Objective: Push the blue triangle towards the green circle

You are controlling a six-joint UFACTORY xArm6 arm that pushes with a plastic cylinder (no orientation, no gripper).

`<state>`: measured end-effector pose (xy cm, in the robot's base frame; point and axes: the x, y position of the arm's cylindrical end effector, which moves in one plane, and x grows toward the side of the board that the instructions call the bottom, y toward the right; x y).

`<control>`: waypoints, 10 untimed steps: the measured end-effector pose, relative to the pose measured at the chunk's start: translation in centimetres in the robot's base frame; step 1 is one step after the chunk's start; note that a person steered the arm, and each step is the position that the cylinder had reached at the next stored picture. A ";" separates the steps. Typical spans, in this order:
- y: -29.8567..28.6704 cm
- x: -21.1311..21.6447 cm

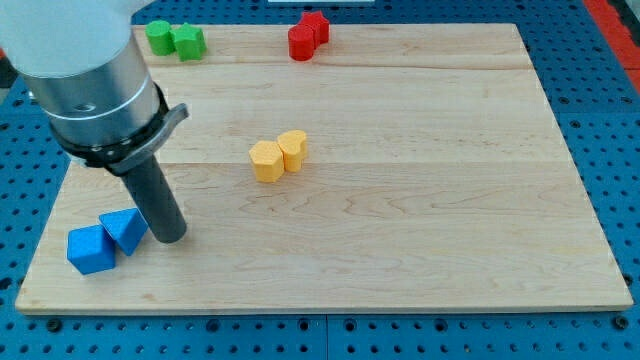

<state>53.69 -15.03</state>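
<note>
The blue triangle (124,229) lies near the board's bottom left corner, touching a blue cube (91,250) on its left. My tip (171,239) rests on the board just right of the blue triangle, touching or almost touching its right side. The green circle (159,37) sits at the board's top left edge, with a second green block (188,42) pressed against its right side. The arm's grey body hides part of the board's top left.
Two red blocks (308,36) sit together at the top middle. Two yellow blocks (278,155) sit together near the board's centre. The wooden board (420,200) lies on a blue perforated table.
</note>
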 end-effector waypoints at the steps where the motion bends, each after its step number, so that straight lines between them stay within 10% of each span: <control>1: 3.4 2.5; 7: -4.4 5.3; 10: -4.9 -1.4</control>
<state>52.29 -19.92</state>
